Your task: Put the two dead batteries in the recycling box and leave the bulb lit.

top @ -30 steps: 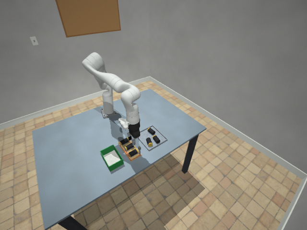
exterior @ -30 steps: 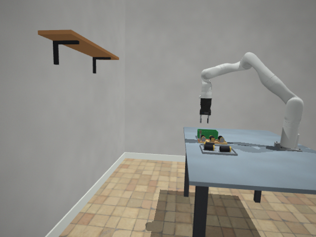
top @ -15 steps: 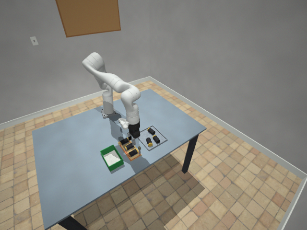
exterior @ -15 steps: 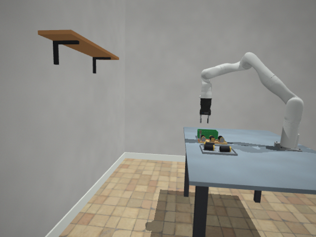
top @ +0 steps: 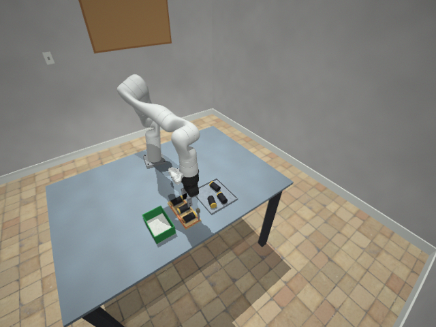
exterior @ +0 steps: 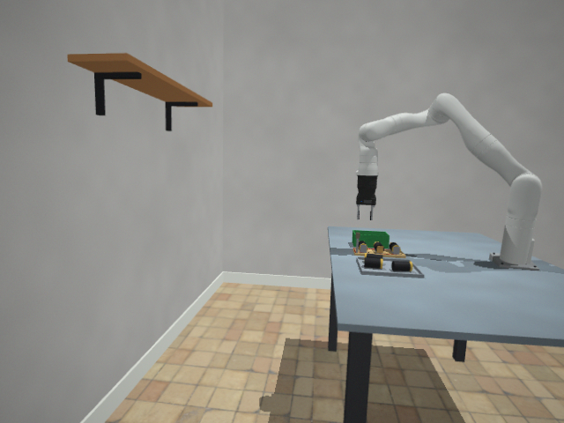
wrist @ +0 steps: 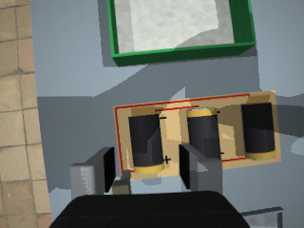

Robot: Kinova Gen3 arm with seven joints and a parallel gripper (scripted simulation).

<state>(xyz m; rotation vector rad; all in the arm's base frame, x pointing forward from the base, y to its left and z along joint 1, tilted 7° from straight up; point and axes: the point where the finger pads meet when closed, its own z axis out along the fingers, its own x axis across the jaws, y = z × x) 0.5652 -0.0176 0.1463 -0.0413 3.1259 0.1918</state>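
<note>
A tan battery holder [top: 184,212] lies on the table and carries three black batteries with yellow ends. In the wrist view they are the left battery [wrist: 146,142], the middle battery [wrist: 203,133] and the right battery [wrist: 257,130]. My gripper [wrist: 146,161] is open and empty. It hangs clearly above the holder [exterior: 378,248], with its fingers [exterior: 365,217] pointing down, in line with the left battery. The green recycling box [top: 158,224] [wrist: 178,26] stands upright beside the holder, with only a white floor showing inside. A small bulb post [top: 198,210] stands at the holder's edge; I cannot tell whether it is lit.
A flat grey tray [top: 216,197] [exterior: 387,263] on the other side of the holder holds three more loose batteries, lying on their sides. The table's edge runs close past the tray and the holder. The arm's base [top: 153,160] stands at the back.
</note>
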